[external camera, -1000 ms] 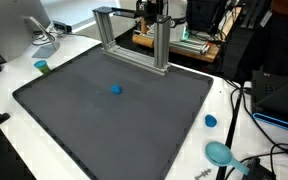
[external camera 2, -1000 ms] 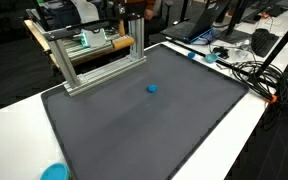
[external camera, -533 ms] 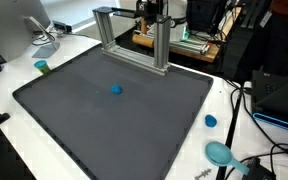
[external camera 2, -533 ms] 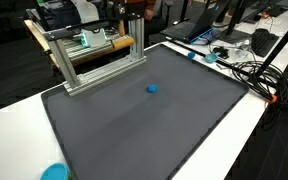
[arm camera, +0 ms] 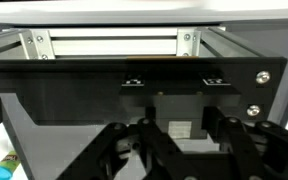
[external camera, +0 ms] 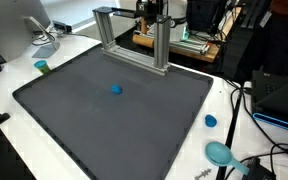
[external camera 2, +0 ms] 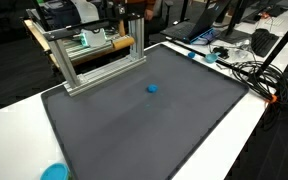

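Blurring into dark shapes — the hand [arm camera: 177, 140], jaws unreadable.

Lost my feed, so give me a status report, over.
Hand at top of silver aluminium frame, jaw state unclear. On dark grey mat, small blue ball, alone. Frame stands below hand.
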